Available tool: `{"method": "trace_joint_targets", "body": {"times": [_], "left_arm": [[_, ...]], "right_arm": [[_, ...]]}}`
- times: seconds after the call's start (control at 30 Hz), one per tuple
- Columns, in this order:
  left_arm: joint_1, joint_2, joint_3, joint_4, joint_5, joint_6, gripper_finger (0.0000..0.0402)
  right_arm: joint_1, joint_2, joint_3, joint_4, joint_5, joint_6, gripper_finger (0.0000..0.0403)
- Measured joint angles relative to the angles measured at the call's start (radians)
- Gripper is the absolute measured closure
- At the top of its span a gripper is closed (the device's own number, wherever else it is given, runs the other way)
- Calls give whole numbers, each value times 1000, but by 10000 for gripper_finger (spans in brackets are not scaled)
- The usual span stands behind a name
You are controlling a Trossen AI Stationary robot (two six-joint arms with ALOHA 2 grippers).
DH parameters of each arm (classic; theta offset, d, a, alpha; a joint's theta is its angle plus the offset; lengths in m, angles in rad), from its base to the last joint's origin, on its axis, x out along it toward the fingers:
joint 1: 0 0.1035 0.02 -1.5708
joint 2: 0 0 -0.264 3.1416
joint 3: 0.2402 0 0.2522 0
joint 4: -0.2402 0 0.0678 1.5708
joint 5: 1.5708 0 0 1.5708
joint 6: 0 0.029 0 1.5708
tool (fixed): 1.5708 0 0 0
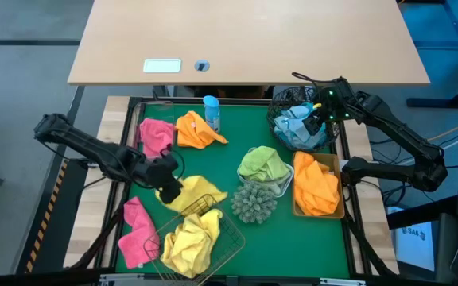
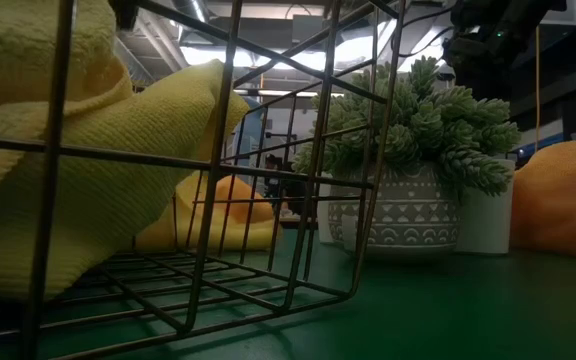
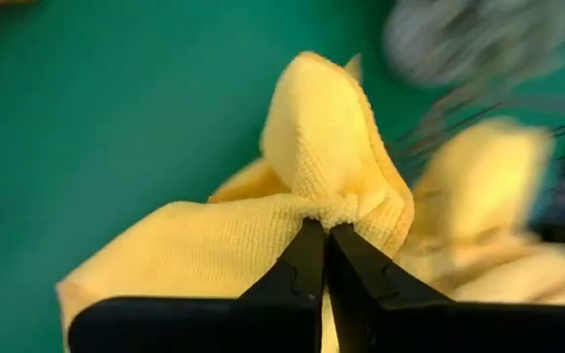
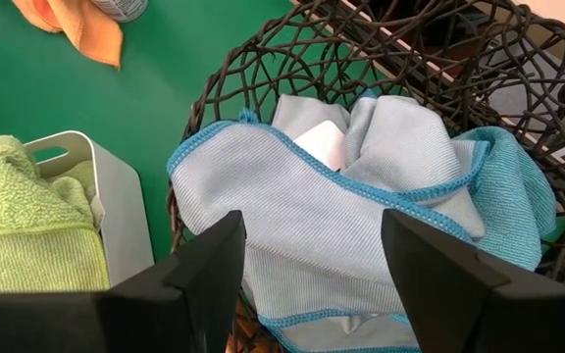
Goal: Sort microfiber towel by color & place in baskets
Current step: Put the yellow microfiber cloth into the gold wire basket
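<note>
A yellow towel [image 1: 196, 193] hangs from my left gripper just beyond the square gold wire basket [image 1: 217, 248], which holds another yellow towel [image 1: 189, 242]. My left gripper [image 1: 168, 187] is at the loose towel's left end, shut on it. My right gripper [image 1: 321, 116] hovers open over the round black wire basket [image 1: 281, 107], above the pale blue towels [image 4: 341, 211] inside it, touching nothing. The white tray [image 4: 116, 191] holds a green towel [image 1: 262, 163]. The tan tray [image 1: 296, 208] holds an orange towel [image 1: 316, 184]. The clear bin holds a pink towel. My left gripper pinches a bunched-up fold of the yellow towel [image 3: 336, 209] between its two shut fingertips [image 3: 302, 257]. It comes slanting down from the table's left. The fold stands up at the fingers and the rest of the towel [image 3: 175, 255] hangs from them.
A pink towel [image 1: 155, 135] [image 1: 137, 230] and an orange towel [image 1: 197, 129] lie loose on the mat's left half. A blue spray bottle [image 1: 211, 113] stands near the far edge. The spiky green plant [image 1: 253, 202] sits beside the gold basket.
</note>
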Motion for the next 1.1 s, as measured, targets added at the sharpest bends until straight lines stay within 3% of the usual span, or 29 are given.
{"method": "trace_joint_targets", "body": {"times": [0.23, 0.5, 0.7, 1.1], "left_arm": [[-11, -11, 201, 29, -40, 132, 401], [-62, -11, 359, 221, -37, 284, 401], [-118, -10, 413, 339, 52, 345, 401], [-260, 76, 415, 386, 149, 343, 401]], "right_arm": [[0, 0, 0, 0, 0, 0, 164], [0, 0, 0, 0, 0, 0, 164], [0, 0, 0, 0, 0, 0, 164], [0, 0, 0, -2, 0, 3, 164]]}}
